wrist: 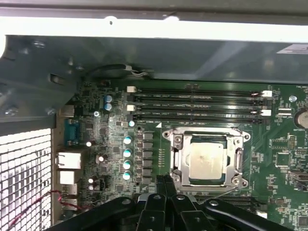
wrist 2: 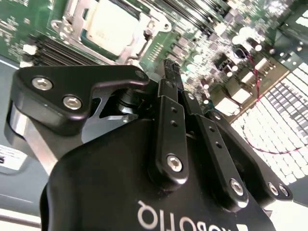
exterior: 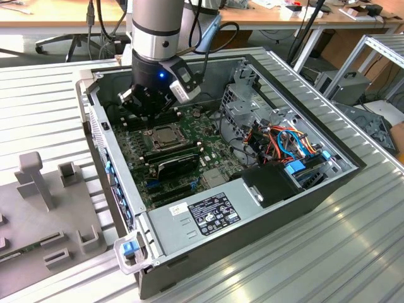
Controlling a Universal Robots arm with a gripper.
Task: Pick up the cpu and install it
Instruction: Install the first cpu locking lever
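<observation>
The cpu (wrist: 207, 158), a small square chip with a dull silver top, lies flat in its socket, and the metal socket frame (wrist: 207, 132) surrounds it on the green motherboard (exterior: 208, 161). It also appears in the exterior view (exterior: 165, 134) and in the second wrist view (wrist 2: 113, 24). My gripper (wrist: 163, 179) hangs just above the board beside the socket, apart from the chip. Its fingers (wrist 2: 168, 72) are pressed together with nothing between them. In the exterior view the gripper (exterior: 148, 101) stands behind the socket, inside the open computer case (exterior: 278, 214).
Long black memory slots (wrist: 197, 103) lie beside the socket. A drive cage (exterior: 243, 95) and coloured cables (exterior: 284, 142) fill the case toward the exterior view's right. A grey fixture (exterior: 38, 183) stands on the table at that view's left. Case walls (wrist: 144, 53) ring the board.
</observation>
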